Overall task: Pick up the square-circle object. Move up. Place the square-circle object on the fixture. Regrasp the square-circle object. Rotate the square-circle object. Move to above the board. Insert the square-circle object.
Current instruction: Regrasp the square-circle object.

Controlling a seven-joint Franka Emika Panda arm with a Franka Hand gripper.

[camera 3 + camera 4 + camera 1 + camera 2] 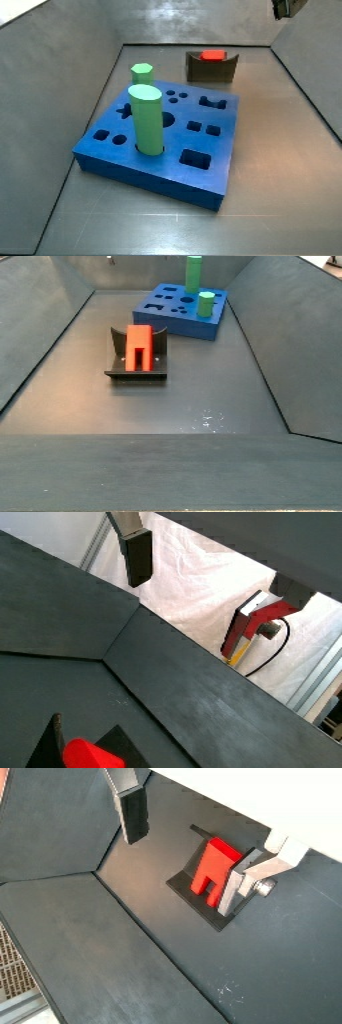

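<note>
Wrist views show the gripper [194, 828] fingers [132, 816] apart, empty, above the square-circle object [210, 867] on the fixture [201, 893].

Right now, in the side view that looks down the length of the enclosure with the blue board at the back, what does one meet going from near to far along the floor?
Fixture with the square-circle object resting on it → board → shorter green cylinder → taller green cylinder. The hand is out of this view; a wrist view shows it above the fixture.
</note>
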